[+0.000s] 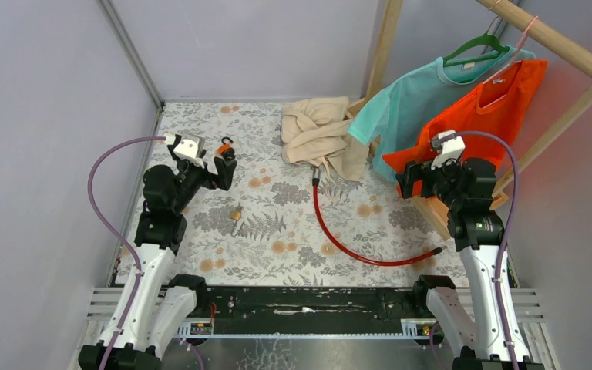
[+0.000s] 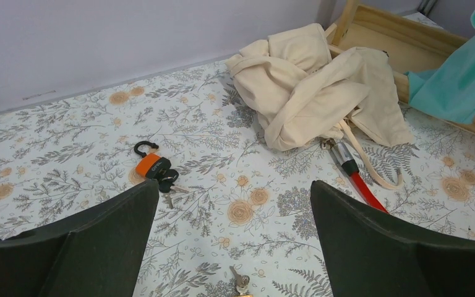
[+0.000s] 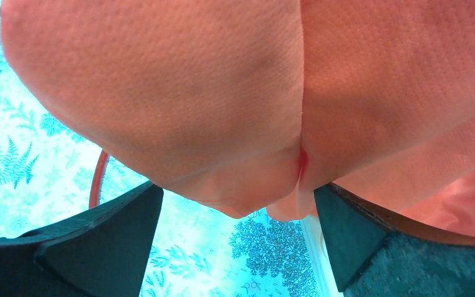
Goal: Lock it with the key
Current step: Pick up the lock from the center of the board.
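Has the left gripper (image 2: 232, 197) spread wide with nothing between the fingers (image 2: 99, 235), pointing almost level above the flowered table (image 2: 68, 124), probably to line up on a pick. Puts the orange padlock (image 2: 149, 164) at centre left of the left wrist view, lying flat, black shackle toward the top of the frame, a bunch of dark keys (image 2: 167, 180) touching its lower right end. Shows a second, small key (image 2: 240, 282) at the bottom edge of the same view, near the middle, with a brass piece just below it cut off by the frame; cannot tell what that piece is. Leaves a red cable (image 2: 360, 180) at centre right, one end running up under a heap of beige cloth (image 2: 309, 86). Places the right gripper (image 3: 235, 204) at the right of the top view, likewise parted and clamping nothing, close against a hanging orange shirt (image 3: 222, 93) that fills nearly its whole wrist view; seemingly parked aside rather than working. Judging by the left aim: a pickup of key or padlock first, nothing yet grasped.
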{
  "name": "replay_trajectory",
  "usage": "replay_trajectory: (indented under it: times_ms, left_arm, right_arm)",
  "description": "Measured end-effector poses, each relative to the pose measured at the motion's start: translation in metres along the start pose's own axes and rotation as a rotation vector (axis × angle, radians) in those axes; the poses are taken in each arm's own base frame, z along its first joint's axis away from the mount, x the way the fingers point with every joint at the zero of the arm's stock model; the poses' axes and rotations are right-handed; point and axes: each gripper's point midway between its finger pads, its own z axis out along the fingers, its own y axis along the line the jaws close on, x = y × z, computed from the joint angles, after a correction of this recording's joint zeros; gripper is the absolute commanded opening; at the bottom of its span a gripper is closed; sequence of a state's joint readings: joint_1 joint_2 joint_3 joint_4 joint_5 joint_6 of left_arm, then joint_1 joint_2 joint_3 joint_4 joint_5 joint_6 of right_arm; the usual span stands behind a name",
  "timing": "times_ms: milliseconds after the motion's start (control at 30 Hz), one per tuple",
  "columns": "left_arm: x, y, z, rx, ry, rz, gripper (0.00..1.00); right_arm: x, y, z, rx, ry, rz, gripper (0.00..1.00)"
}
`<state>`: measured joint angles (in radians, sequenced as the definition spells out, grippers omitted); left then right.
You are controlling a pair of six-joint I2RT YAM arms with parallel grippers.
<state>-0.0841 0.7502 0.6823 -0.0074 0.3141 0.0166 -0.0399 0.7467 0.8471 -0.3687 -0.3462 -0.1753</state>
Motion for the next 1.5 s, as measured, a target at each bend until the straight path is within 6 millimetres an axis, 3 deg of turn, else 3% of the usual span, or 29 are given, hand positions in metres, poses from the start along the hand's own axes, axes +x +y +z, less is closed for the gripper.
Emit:
replay_trajectory:
  times_ms: [433,733,900,1100,1300,1500]
  left_arm:
    - [0.001,0.000,0.001,0.003,-0.009,0.002,1.00]
    - [0.026,-0.011,0.014,0.068,0.077,0.002,1.00]
    - [0.058,-0.038,0.029,0.161,0.185,0.043,1.00]
    - [0.101,-0.092,0.040,0.279,0.322,0.080,1.00]
    - [0.156,-0.142,0.051,0.343,0.507,0.092,0.96]
    - [0.183,-0.178,0.096,0.330,0.626,0.063,0.86]
  right_arm:
    - [-0.001,0.006,0.000,-0.035,-0.004,0.000,0.99]
    - [0.009,0.007,-0.002,-0.045,0.036,-0.032,0.99]
    - [0.019,0.009,-0.007,-0.058,0.075,-0.058,0.99]
    - [0.024,0.019,-0.017,-0.093,0.052,-0.090,0.99]
    - [0.046,0.024,-0.014,-0.121,0.084,-0.087,0.99]
    - [0.059,0.026,-0.012,-0.138,0.111,-0.083,0.99]
